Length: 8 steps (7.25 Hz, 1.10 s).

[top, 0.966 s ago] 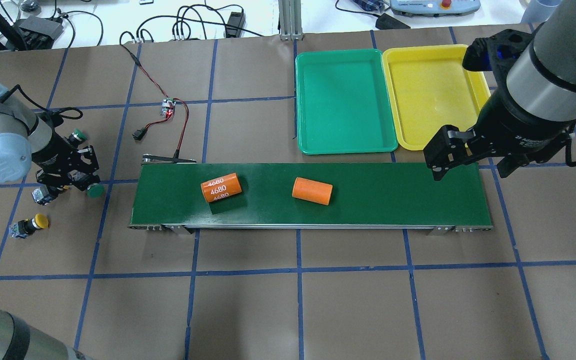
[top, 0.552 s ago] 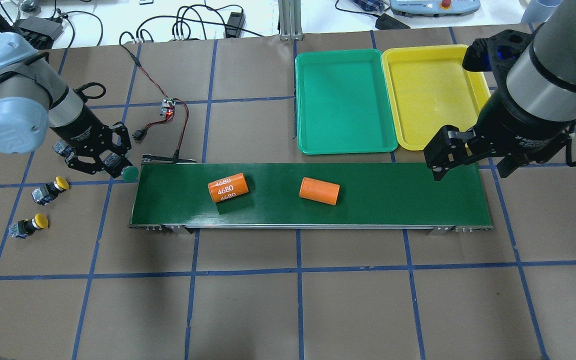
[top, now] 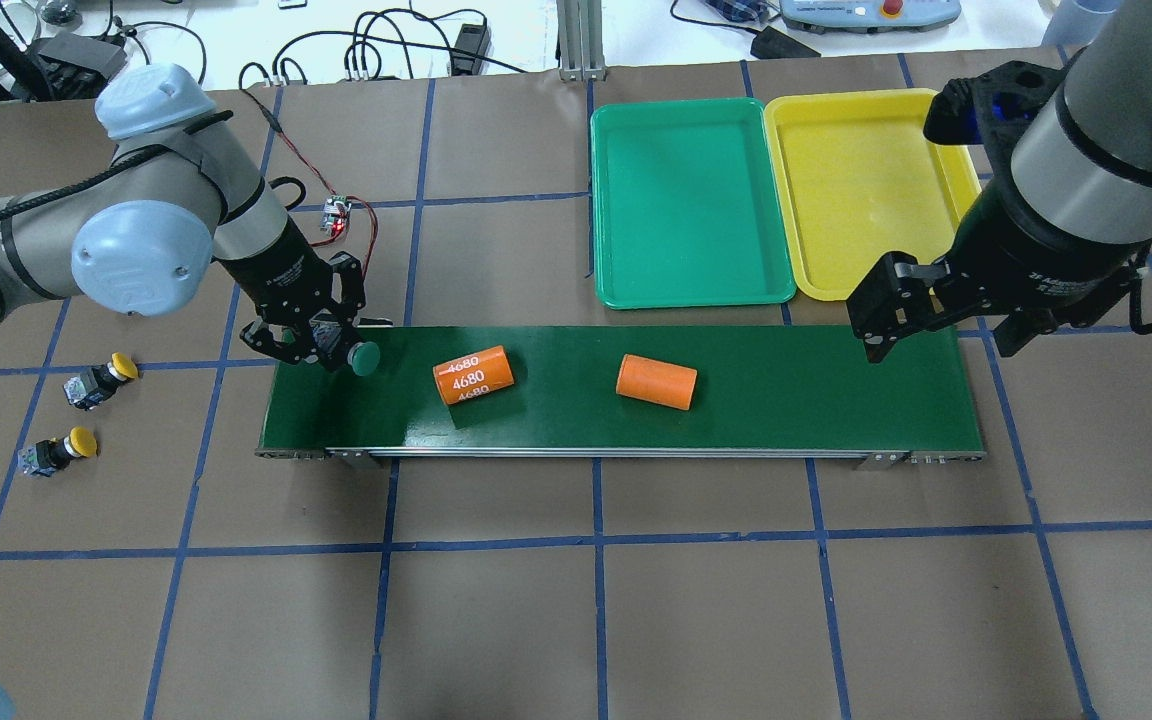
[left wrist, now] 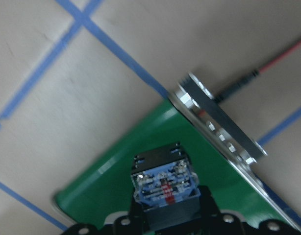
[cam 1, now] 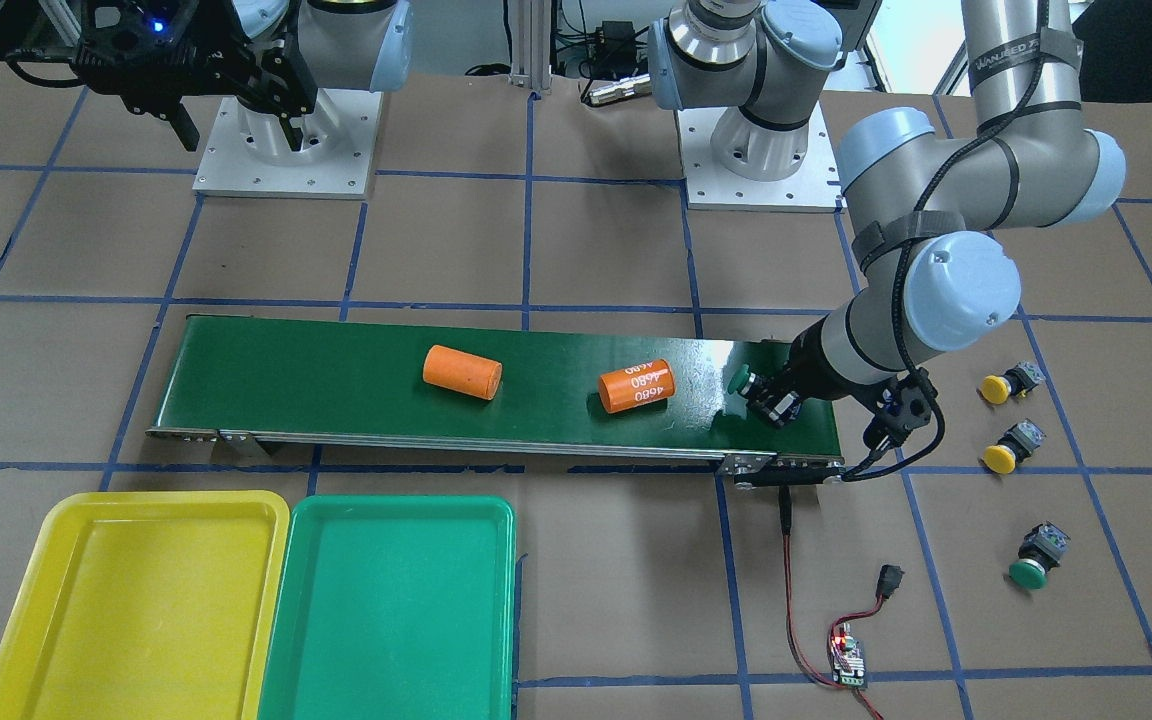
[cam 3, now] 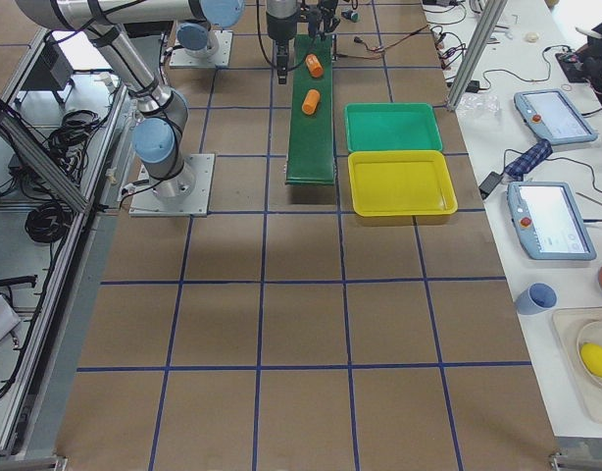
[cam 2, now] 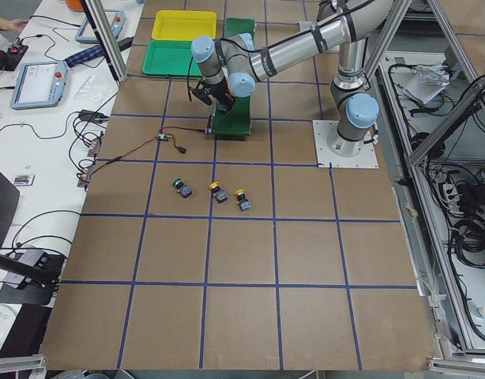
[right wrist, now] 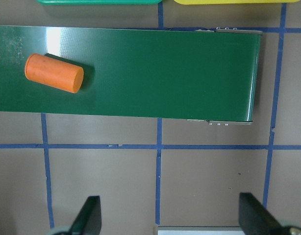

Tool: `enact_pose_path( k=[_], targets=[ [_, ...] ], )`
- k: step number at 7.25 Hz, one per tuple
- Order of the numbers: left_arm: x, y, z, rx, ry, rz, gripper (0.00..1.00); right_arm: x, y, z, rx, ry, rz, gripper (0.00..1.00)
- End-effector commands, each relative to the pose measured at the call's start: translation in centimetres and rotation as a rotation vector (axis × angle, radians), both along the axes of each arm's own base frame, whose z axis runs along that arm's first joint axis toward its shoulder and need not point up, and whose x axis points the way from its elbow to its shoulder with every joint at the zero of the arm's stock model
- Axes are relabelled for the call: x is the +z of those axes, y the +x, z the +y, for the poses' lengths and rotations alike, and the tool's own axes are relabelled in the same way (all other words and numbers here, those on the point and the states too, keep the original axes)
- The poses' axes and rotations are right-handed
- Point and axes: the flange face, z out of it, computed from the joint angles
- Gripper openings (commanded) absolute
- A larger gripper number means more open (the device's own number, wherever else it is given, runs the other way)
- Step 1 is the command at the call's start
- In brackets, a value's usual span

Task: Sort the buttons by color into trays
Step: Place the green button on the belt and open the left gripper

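Holding a green button (top: 366,358) clamped in the left gripper (top: 331,345) just above the near end of the conveyor belt (top: 786,400). Hanging the right gripper (top: 941,325), jaws spread, over the far end beside the yellow tray (top: 686,200). Likely calling next for a gentle release onto the belt.

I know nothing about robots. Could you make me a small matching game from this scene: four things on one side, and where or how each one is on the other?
Things
1. green button at the end of the belt
2. second green button, off to the side
3. plain orange cylinder
4. green tray

States
A. holds nothing
B. lies on the belt
C. lies on the brown table cover
D. clamped in the left gripper

Pairs: 1-D, 2-C, 3-B, 4-A
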Motion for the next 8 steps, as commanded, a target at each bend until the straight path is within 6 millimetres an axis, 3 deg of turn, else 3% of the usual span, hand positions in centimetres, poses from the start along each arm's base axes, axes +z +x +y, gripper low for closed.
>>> enact_pose_path(
  k=[1,2,3,4,5,6,8],
  targets=[
    [-0.6,-0.6,1.2,0.003,0.004,-0.003,0.93,-0.3,0.0,0.0,0.000,0.006,0.003,1.00],
    [0.2,-0.4,0.8,-0.008,-0.019,-0.007,1.00,-0.2,0.0,0.2,-0.006,0.004,-0.004,1.00],
    [2.2,0.9,-0.4,-0.125,-0.080,0.009,1.00,-0.2,0.0,0.2,-0.007,0.004,-0.002,1.00],
    [4.5,4.1,-2.3,-0.163,-0.115,0.008,1.00,-0.2,0.0,0.2,-0.007,0.004,-0.002,1.00],
    [5.3,10.9,-4.0,-0.201,-0.116,0.015,1.00,-0.3,0.1,0.1,-0.007,0.004,-0.005,1.00],
    [5.7,17.4,-4.4,-0.370,-0.153,0.058,1.00,-0.3,0.0,0.1,-0.004,0.004,-0.003,1.00],
    [6.1,21.8,-7.9,-0.747,-0.213,0.080,1.00,-0.2,0.1,-0.1,-0.003,-0.005,-0.005,1.00]
  ],
)
